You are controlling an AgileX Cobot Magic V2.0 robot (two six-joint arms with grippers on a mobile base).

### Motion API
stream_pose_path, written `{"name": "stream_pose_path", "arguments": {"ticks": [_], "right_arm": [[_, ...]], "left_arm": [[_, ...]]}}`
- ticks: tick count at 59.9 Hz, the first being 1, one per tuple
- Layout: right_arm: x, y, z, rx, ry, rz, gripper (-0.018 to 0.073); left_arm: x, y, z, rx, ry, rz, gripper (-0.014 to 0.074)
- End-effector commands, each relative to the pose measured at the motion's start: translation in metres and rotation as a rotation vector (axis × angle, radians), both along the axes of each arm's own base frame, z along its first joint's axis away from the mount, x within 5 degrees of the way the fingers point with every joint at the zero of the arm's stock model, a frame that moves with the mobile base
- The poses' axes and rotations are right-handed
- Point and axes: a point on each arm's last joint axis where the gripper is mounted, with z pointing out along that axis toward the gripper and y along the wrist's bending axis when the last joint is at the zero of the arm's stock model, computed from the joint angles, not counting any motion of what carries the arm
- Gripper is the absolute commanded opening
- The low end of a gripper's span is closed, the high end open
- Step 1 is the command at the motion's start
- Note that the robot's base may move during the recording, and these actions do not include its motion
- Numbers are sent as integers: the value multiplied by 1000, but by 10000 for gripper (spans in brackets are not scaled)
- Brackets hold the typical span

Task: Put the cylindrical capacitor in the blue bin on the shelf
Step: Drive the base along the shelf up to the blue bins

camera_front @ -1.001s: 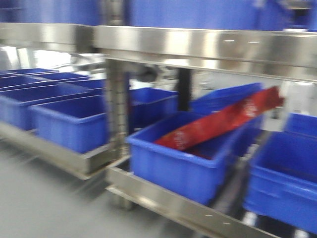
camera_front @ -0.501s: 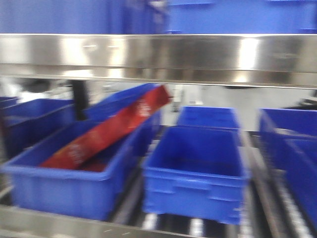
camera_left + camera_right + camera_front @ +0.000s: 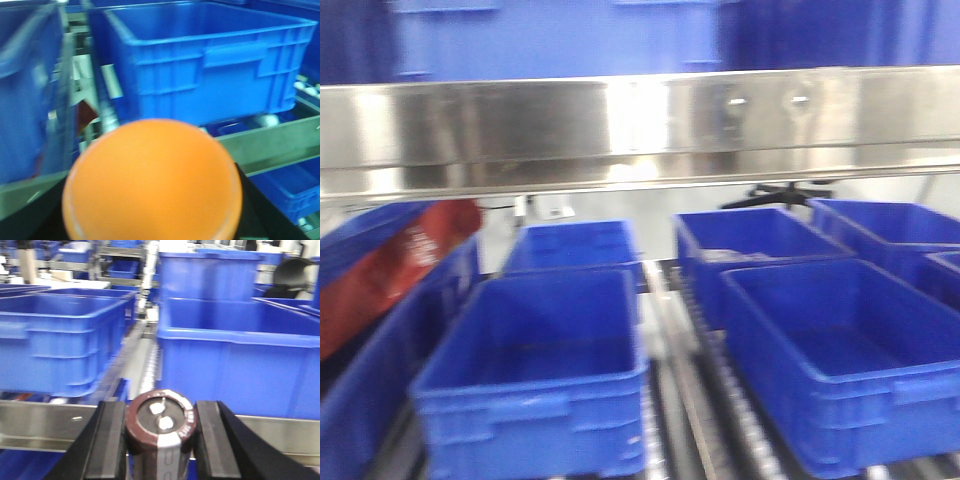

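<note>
My right gripper [image 3: 161,416] is shut on the cylindrical capacitor [image 3: 161,426], a dark brown cylinder with a grey stripe and two silver terminals on its end, held between both black fingers [image 3: 111,440]. It is just in front of the shelf's steel front rail [image 3: 45,427], facing a blue bin [image 3: 240,375]. The front view shows the shelf's upper rail [image 3: 640,130] and blue bins [image 3: 535,400] on roller tracks; neither gripper shows there. My left gripper [image 3: 152,200] holds an orange round object [image 3: 152,182] that hides its jaws, before another blue bin [image 3: 210,65].
A red packet [image 3: 390,270] leans in the bin at the far left. More blue bins [image 3: 840,390] stand at the right and on the upper level. A second bin [image 3: 60,345] sits left of the right gripper. A steel rail [image 3: 270,145] runs below the left bin.
The front view has swept right along the shelf. The bin with the red packet has slid from the middle to the left edge, and empty blue bins now fill the view.
</note>
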Motion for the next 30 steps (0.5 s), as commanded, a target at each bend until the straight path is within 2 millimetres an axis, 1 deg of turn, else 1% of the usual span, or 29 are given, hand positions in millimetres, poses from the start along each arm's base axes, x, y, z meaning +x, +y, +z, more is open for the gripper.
{"name": "stream_pose_path", "arguments": {"ticks": [1, 30], "right_arm": [[-2, -1, 4, 0, -35, -3, -123], [-2, -1, 4, 2, -35, -3, -123]], "left_arm": [[-2, -1, 4, -6, -24, -7, -111], [-1, -1, 4, -5, -22, -7, -111]]}}
